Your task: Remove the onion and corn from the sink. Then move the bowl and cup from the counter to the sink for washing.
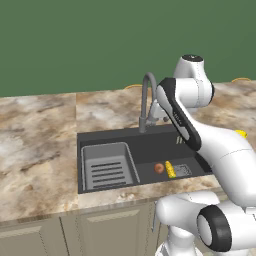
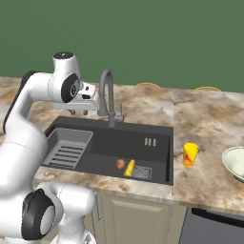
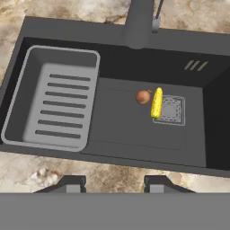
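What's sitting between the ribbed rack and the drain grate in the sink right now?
In the hand view, the onion and the corn lie between the rack and the drain grate, the corn overlapping the grate's edge.

Text: I can read none anywhere.
Cup (image 2: 190, 155): a red mark on its side, right of the sink (image 2: 157, 131); I can make out no letters in it.
Sink wall: three short pale slots on the far right; no writing.
Counter (image 2: 200, 114): marbling, no signs.
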### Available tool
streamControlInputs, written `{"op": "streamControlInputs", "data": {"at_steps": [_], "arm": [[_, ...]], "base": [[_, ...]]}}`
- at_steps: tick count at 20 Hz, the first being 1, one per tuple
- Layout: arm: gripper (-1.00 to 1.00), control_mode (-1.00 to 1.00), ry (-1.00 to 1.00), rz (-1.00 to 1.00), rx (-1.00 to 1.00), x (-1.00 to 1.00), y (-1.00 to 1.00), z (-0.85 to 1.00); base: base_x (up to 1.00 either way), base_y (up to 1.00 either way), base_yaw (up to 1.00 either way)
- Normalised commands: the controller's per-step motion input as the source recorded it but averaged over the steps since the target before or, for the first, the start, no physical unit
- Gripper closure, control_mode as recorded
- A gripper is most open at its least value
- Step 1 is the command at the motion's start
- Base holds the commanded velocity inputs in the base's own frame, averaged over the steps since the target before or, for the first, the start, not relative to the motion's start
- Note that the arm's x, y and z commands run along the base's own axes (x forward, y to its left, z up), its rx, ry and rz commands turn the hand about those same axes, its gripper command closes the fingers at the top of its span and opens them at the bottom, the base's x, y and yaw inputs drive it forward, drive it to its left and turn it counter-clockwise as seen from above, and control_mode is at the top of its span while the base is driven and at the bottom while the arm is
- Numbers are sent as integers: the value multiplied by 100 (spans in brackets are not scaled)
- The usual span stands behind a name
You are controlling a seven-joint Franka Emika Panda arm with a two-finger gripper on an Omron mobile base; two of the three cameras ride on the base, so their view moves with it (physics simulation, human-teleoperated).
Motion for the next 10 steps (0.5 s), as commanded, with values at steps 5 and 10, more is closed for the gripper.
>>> {"op": "streamControlInputs", "data": {"at_steps": [5, 10], "arm": [[-100, -100, 0, 0, 0, -2, 0, 0], [-100, -100, 0, 0, 0, -5, -3, -1]], "base": [[0, 0, 0], [0, 0, 0]]}}
